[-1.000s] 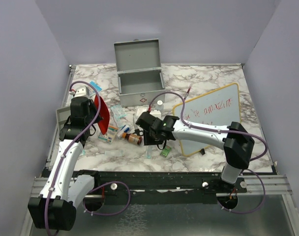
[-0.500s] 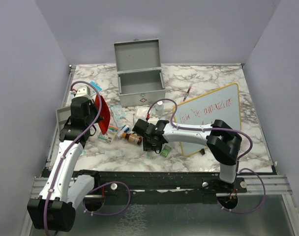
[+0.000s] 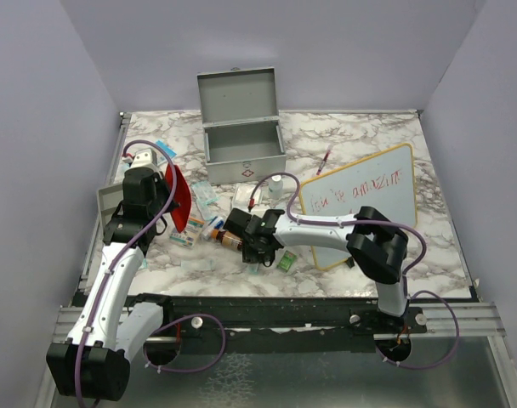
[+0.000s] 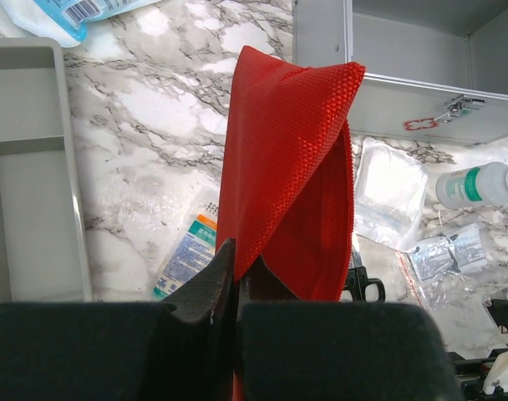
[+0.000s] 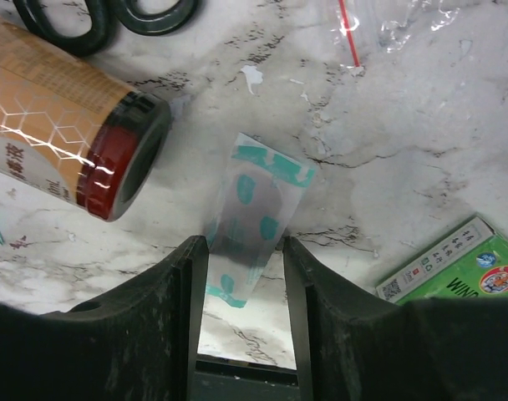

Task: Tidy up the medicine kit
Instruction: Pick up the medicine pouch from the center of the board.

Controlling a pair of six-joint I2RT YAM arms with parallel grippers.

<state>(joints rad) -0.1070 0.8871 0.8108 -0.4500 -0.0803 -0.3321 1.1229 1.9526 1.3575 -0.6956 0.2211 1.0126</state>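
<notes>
White arms (image 3: 112, 285), black joints (image 3: 375, 248) — purple cables (image 3: 144, 142).

One kit (image 3: 244, 151), one whiteboard (image 3: 360, 200), one tray (image 3: 108, 202) and one red pouch (image 3: 178, 197). One brown bottle (image 5: 62, 125) and one white bottle (image 4: 475, 184), so two bottles. One green box (image 5: 454, 267), one pen (image 3: 326, 159), several loose packets (image 4: 388, 192).

The left gripper (image 4: 235, 261) is raised, jaws clamped on a red pouch (image 4: 287, 167); the right gripper (image 5: 244, 251) reaches low, jaws parted.
</notes>
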